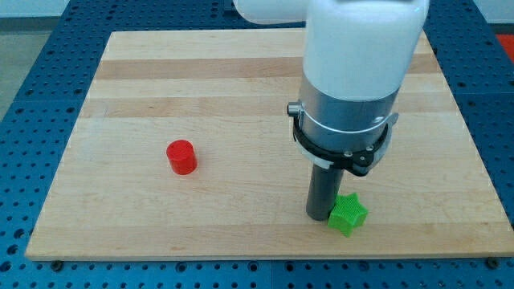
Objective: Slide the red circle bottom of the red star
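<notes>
Two small plastic blocks on a pale wooden surface (241,72), itself resting on a blue perforated base (32,48). Red circle, a short cylinder (181,156), left of centre, alone and untouched. Green star-shaped block (348,213) near the view's bottom, right of centre. No red star visible anywhere on the surface. No hand on this arm, so nothing to spread, press together or pinch: only a straight dark rod (323,189) below a white and silver arm housing (353,72). My tip (320,217) down on the surface, just beside the green star's left edge, seemingly touching it. Red circle well apart from my tip, off toward the view's left and slightly higher up.
</notes>
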Robot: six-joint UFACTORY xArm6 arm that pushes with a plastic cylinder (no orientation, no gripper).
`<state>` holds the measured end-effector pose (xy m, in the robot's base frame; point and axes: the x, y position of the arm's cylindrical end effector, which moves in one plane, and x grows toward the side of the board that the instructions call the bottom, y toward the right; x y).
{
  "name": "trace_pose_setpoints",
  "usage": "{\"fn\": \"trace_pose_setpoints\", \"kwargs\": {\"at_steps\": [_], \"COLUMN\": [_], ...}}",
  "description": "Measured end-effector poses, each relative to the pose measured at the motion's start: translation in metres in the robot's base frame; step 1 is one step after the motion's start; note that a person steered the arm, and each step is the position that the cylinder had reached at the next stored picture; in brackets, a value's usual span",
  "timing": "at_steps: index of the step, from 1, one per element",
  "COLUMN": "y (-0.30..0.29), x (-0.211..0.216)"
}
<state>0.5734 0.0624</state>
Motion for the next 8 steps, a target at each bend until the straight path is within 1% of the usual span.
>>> {"fn": "trace_pose_setpoints", "kwargs": {"at_steps": [1, 2, 3, 4, 5, 6, 7, 8], "y": [-0.037, -0.162, -0.273, -0.225, -0.131, -0.059, -0.052, -0.026], "x": [-0.002, -0.005, -0.032, -0.091, -0.074, -0.074, -0.074, -0.072]}}
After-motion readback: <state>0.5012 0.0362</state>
